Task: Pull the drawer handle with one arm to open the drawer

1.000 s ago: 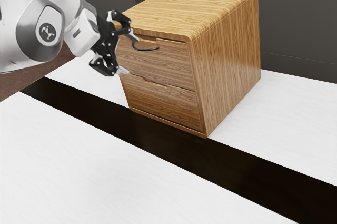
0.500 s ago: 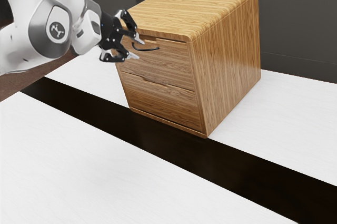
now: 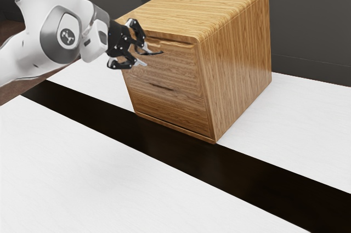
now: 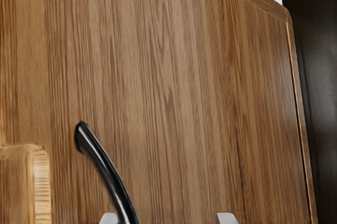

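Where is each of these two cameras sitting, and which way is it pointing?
Exterior view: off to one side, above the table, facing the wooden cabinet; shows the white arm and black gripper, open around the drawer handle.
Wrist view: on the hand, looking close at the drawer front; two fingertips just show.
Shared: the drawer handle and drawer front.

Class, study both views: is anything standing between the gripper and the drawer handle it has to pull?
Nothing visible does. The gripper is already at the black handle of the top drawer. The handle lies between its open fingers, with only the wooden drawer front behind it.
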